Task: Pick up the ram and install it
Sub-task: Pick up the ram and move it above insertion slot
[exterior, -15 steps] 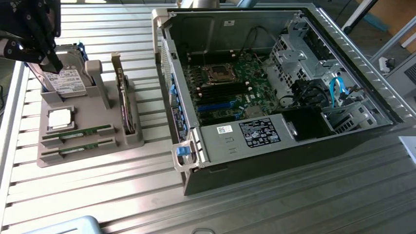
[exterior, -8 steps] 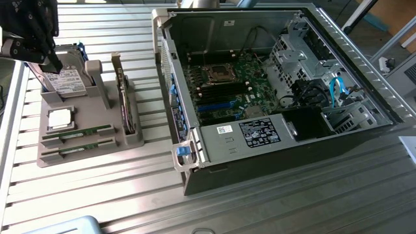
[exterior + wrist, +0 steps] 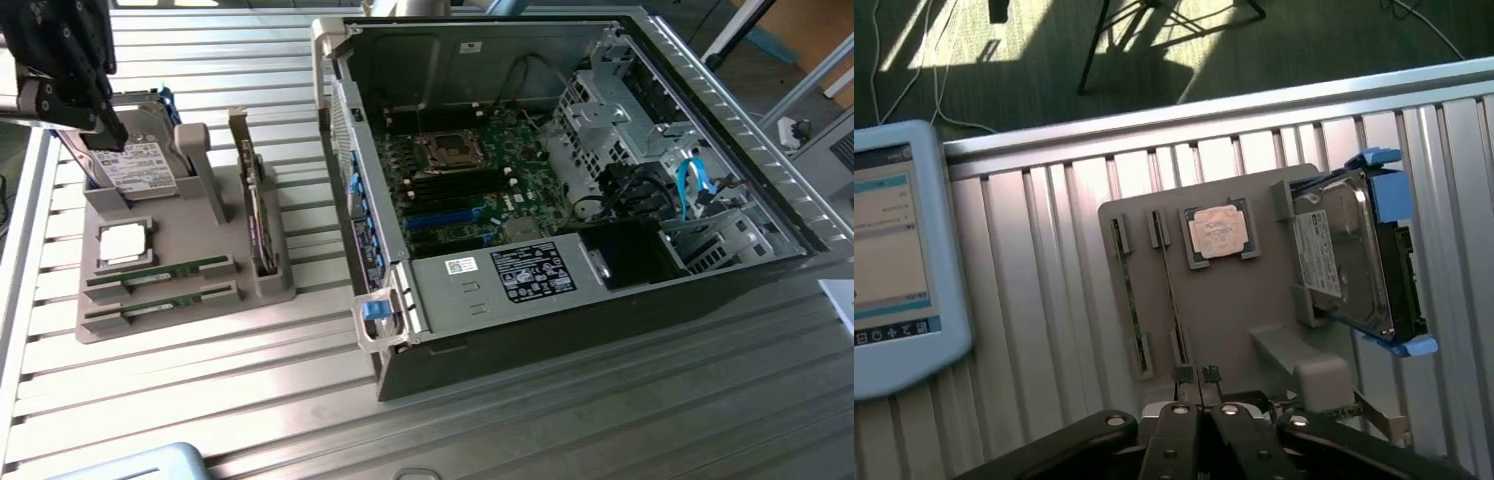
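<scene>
Ram (image 3: pixel 158 272) lies in the grey tray (image 3: pixel 260 290) (its twin (image 3: pixel 158 314) alongside) with hard drive (image 3: pixel 134 166) and processor (image 3: pixel 123 243). Gripper (image 3: pixel 1199 377) hovers above, jaws together, empty.

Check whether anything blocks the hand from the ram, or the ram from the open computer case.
Nothing covers the two ram sticks in the tray; the hand hangs by the hard drive. The upright expansion card stands between them and the open case.
</scene>
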`<state>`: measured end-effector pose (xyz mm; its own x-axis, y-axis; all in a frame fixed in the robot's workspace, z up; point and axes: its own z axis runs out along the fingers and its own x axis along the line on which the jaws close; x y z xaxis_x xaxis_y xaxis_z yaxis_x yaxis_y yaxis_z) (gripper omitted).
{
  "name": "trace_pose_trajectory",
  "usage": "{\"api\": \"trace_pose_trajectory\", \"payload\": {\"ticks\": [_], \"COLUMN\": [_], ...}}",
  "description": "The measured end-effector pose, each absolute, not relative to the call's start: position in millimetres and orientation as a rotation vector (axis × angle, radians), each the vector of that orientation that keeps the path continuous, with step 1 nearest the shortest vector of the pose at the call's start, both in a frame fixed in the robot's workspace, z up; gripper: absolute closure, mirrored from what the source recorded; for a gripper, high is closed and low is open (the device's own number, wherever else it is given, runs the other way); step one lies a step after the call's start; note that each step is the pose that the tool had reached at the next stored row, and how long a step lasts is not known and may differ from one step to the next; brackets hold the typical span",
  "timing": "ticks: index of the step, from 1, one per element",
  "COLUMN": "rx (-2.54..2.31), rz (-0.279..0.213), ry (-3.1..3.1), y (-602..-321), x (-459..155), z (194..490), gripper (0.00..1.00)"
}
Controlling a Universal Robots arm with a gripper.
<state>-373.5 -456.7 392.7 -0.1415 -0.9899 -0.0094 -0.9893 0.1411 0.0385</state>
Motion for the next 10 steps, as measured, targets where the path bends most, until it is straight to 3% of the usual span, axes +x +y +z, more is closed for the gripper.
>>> {"api": "trace_pose_trajectory", "payload": {"ticks": [10], "rx": [2.179], "rz": [-0.053], "ry": [-2.235], "y": [-456.7], "x": [-373.5], "z": [392.6], "gripper": [0.90]}}
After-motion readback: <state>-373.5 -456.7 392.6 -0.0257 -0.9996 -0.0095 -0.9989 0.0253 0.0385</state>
